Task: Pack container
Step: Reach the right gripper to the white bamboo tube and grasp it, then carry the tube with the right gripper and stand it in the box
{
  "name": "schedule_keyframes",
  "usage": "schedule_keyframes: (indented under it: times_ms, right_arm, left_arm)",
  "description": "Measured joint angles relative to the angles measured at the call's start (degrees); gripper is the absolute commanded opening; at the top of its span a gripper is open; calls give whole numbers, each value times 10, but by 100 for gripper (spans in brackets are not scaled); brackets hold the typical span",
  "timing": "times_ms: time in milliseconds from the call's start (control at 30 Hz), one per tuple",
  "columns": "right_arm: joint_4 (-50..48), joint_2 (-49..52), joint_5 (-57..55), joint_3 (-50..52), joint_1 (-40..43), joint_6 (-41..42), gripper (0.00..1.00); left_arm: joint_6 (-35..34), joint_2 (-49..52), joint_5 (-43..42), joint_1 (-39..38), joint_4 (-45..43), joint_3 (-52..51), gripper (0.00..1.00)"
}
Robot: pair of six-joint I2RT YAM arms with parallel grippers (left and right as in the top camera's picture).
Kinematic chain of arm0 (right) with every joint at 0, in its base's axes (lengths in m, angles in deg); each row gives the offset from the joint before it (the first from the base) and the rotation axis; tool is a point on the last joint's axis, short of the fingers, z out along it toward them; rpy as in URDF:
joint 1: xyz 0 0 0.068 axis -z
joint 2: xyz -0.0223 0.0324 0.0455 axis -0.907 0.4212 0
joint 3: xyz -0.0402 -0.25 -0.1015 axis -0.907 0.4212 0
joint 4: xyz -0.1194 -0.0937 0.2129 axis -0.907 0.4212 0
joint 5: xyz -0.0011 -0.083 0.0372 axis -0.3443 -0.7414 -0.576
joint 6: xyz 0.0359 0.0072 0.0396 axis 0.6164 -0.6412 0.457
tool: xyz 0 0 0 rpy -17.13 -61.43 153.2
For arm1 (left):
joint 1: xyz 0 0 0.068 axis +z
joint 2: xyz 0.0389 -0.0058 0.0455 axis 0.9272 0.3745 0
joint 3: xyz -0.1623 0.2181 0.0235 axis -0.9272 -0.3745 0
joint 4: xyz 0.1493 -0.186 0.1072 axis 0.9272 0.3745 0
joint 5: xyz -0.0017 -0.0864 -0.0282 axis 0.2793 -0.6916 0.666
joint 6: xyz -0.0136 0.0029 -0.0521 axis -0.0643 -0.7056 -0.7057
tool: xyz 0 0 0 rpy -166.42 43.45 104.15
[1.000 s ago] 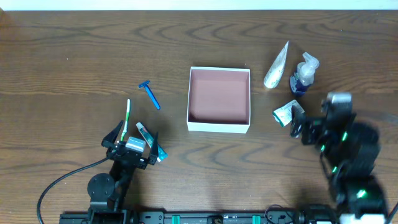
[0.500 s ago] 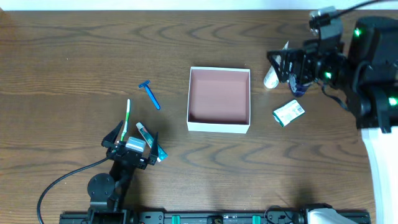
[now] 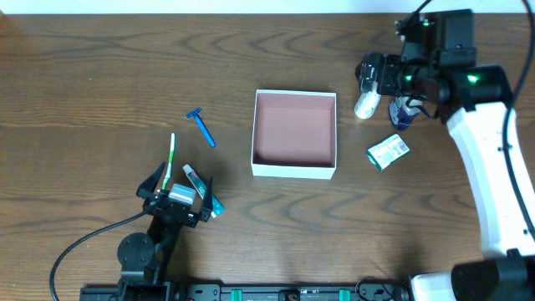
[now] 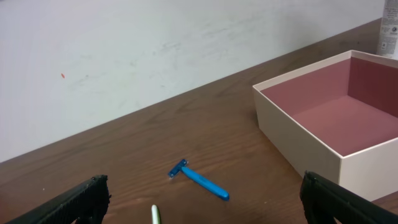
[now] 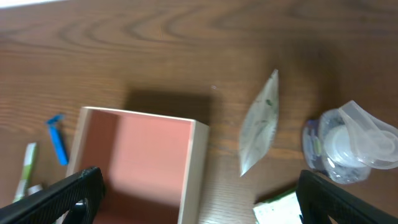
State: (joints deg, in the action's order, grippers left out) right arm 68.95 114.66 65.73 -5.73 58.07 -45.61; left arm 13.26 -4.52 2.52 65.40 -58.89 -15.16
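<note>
From overhead, a dark wood-grain desk (image 3: pixel 100 75) fills the view, with a pale strip of wall (image 3: pixel 251 5) along its far edge. The container (image 3: pixel 294 170) sits at mid-desk, open and bare inside. The left gripper (image 3: pixel 180 182) rests near the front edge, jaws wide, holding nothing. The right gripper (image 3: pixel 368 77) hangs over the far right, above a white tube (image 3: pixel 364 105).

The left wrist view shows a plain off-white wall behind the desk. The container stands to the right, with a blue razor (image 4: pixel 199 178) lying apart from it on the left.

The right wrist view looks down on the wood, jaws spread wide and holding nothing. The container is at lower left, and a clear bottle (image 5: pixel 348 144) stands at the right.
</note>
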Motion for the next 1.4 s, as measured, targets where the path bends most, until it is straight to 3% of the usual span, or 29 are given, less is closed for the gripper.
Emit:
schedule_keyframes:
  times_ms: [367, 600, 833, 1033, 1400]
  right_arm:
    - [-27, 63, -104, 0, 0, 44, 88]
    - [-39, 79, -119, 0, 0, 59, 59]
    - [-43, 91, -125, 0, -2, 78, 38]
    - [-50, 95, -127, 0, -13, 86, 1]
    - [-52, 95, -132, 0, -15, 89, 1]
  left_arm:
    - [0, 0, 0, 0, 0, 0, 98]
    - [0, 0, 0, 0, 0, 0, 98]
    - [0, 0, 0, 0, 0, 0, 98]
    - [0, 0, 0, 0, 0, 0, 98]
    - [0, 0, 0, 0, 0, 0, 98]
